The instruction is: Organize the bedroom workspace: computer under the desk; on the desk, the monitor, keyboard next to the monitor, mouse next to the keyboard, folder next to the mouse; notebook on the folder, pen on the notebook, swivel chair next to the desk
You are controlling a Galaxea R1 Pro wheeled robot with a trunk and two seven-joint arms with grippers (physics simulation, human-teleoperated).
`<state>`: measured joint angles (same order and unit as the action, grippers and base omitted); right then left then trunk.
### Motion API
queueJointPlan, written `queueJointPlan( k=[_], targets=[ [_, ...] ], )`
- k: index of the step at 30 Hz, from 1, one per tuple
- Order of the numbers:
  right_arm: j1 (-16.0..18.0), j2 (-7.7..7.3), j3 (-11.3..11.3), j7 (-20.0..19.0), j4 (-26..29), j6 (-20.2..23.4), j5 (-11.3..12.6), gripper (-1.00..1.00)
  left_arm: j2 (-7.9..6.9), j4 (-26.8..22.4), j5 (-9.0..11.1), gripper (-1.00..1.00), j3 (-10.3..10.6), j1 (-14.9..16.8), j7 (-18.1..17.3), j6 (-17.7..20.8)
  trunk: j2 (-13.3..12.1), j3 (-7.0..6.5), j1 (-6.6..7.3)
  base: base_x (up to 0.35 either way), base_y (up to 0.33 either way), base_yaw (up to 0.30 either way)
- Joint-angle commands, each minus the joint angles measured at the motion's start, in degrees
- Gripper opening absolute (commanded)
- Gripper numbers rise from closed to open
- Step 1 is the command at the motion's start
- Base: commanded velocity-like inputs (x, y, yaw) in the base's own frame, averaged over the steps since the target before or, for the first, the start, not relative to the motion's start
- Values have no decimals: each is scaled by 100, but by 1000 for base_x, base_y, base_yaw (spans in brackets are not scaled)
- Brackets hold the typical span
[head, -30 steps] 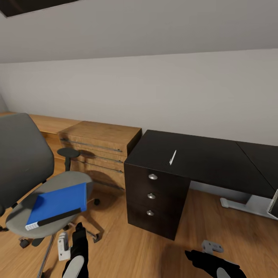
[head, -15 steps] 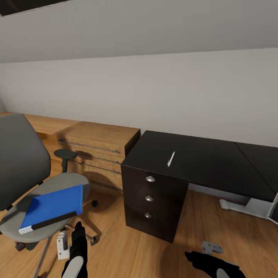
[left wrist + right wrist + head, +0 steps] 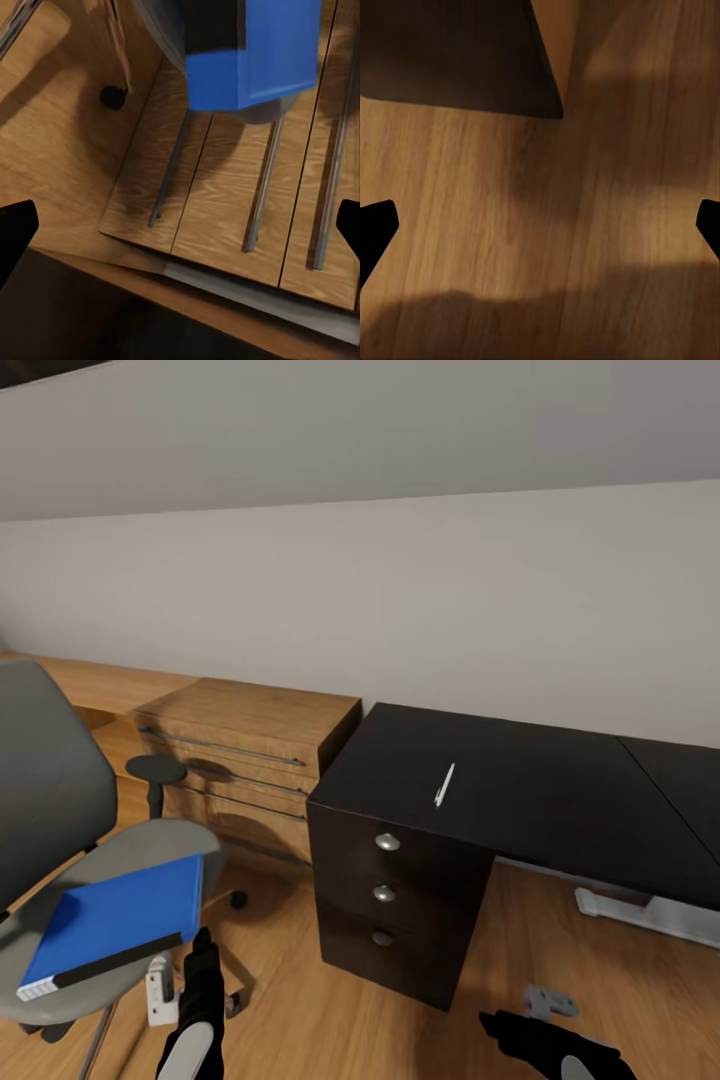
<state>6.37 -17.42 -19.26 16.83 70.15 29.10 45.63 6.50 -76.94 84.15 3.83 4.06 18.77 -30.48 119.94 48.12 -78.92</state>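
The blue folder (image 3: 110, 920) lies flat on the grey seat of the swivel chair (image 3: 45, 790) at the left; the left wrist view has the folder (image 3: 255, 52) over the seat edge. A thin white pen (image 3: 445, 784) rests on the black desk (image 3: 540, 780), above its drawer unit with silver knobs. My left gripper (image 3: 185, 985) hangs open low beside the chair seat, fingertips (image 3: 15, 232) wide apart. Over the floor in front of the drawers, my right gripper (image 3: 530, 1015) is open and holds nothing. The monitor, keyboard, mouse, notebook and computer are out of view.
A light wooden nightstand (image 3: 250, 745) with metal rail handles stands against the wall between chair and desk. The chair's black armrest (image 3: 155, 772) and casters sit close to it. The desk's white foot (image 3: 640, 913) lies on the wood floor (image 3: 585, 240) at the right.
The whole picture has shifted as the camera moved: chair and folder now sit lower and further left, and the object at the right edge has left the picture. Both grippers keep their pose.
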Motion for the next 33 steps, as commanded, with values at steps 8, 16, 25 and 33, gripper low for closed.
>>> queueJointPlan(
  k=[8,16,25,33],
  targets=[
    [5,-18,26,56,-122,-5,29,100,-15,-6,44,100,-19,0,-47,-28,3,6,-1,49,-12,0],
    [5,-43,69,43,-576,-9,0,100,-20,-12,48,100,-28,-21,-52,-28,3,6,-1,8,-2,0],
    [5,-49,36,40,-717,-10,-11,100,-24,-12,47,100,-31,-32,-53,-29,3,6,-1,46,0,0],
    [5,-33,23,39,-751,-10,-18,100,-26,-14,99,100,-157,-39,-54,-29,3,6,-1,14,0,0]
  ],
)
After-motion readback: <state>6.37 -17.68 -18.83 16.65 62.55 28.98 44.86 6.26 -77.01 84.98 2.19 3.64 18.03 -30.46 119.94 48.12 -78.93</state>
